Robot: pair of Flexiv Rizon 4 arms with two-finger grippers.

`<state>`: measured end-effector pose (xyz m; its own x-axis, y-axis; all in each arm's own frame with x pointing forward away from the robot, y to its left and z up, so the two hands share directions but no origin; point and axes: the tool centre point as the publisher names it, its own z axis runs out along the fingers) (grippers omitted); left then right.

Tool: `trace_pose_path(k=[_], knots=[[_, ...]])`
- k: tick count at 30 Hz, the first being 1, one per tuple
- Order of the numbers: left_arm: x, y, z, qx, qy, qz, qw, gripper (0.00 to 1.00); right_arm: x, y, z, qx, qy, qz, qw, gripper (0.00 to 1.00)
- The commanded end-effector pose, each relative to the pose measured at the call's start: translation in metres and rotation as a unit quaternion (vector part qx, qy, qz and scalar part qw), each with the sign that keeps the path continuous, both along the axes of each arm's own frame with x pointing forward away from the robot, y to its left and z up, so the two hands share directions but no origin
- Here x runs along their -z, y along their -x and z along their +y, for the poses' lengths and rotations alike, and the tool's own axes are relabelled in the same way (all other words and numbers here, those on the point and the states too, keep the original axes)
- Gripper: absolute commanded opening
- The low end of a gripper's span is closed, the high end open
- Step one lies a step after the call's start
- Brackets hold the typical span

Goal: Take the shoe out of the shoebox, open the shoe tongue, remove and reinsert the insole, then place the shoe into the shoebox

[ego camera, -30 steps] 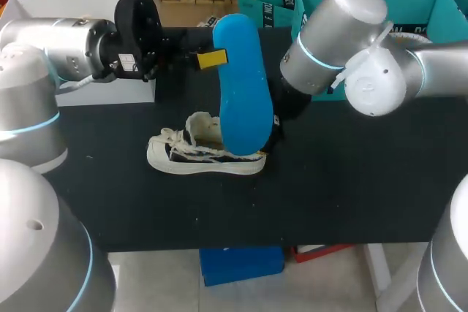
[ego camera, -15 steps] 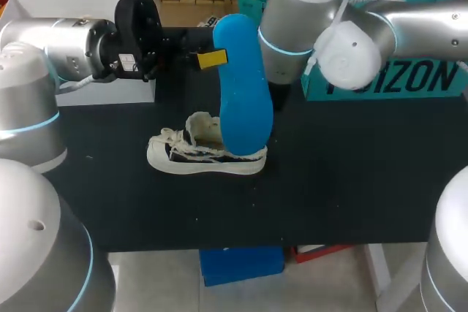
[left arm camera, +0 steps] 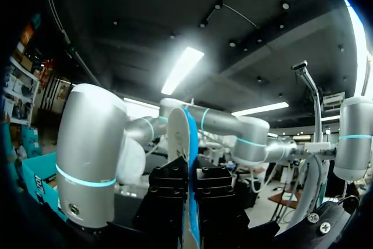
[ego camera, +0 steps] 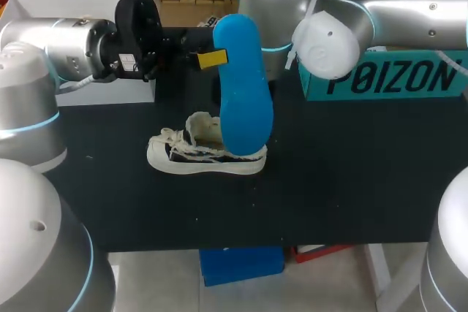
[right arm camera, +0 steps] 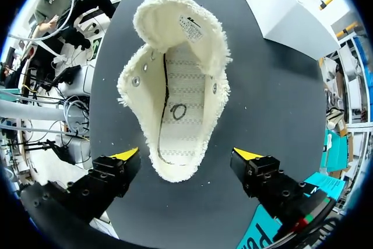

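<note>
A cream low-top shoe [ego camera: 205, 153] lies on its sole on the black table, toe to the left. In the right wrist view the shoe [right arm camera: 175, 80] is seen from above, its tongue folded out and its inside bare. My right gripper [right arm camera: 186, 155] hangs open over its heel, one yellow tip on each side, touching nothing. In the head view that gripper is hidden behind the blue insole [ego camera: 245, 85]. My left gripper [left arm camera: 191, 170] is shut on the insole [left arm camera: 187, 144] and holds it upright above the shoe. One yellow fingertip [ego camera: 212, 58] shows beside it.
The teal shoebox [ego camera: 380, 71] stands at the back right, under my right arm [ego camera: 344, 20]. A white box [ego camera: 110, 93] sits at the back left beneath my left arm. Bare black table [ego camera: 351, 180] lies to the shoe's right and front.
My right arm has swung left and back, from beside the shoe's heel to behind the insole. The left arm, the insole and the shoe have kept still.
</note>
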<state>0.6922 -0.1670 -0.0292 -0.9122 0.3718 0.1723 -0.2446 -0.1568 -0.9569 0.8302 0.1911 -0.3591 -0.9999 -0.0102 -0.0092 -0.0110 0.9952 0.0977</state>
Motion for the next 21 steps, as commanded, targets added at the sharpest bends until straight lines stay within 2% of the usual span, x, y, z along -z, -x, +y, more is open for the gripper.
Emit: trace_pose_path(k=[1, 15, 21], knots=[[0.001, 0.001, -0.001, -0.002, 0.000, 0.000, 1.000, 0.00, 0.001, -0.001, 0.004, -0.001, 0.004, 0.001, 1.000, 1.00], [0.001, 0.001, -0.001, -0.002, 0.000, 0.000, 1.000, 0.00, 0.001, 0.000, 0.003, 0.003, -0.012, -0.003, 1.000, 1.00], [0.001, 0.001, -0.001, -0.002, 0.000, 0.000, 1.000, 0.00, -0.001, 0.003, -0.005, 0.016, -0.066, -0.012, 0.998, 1.00]])
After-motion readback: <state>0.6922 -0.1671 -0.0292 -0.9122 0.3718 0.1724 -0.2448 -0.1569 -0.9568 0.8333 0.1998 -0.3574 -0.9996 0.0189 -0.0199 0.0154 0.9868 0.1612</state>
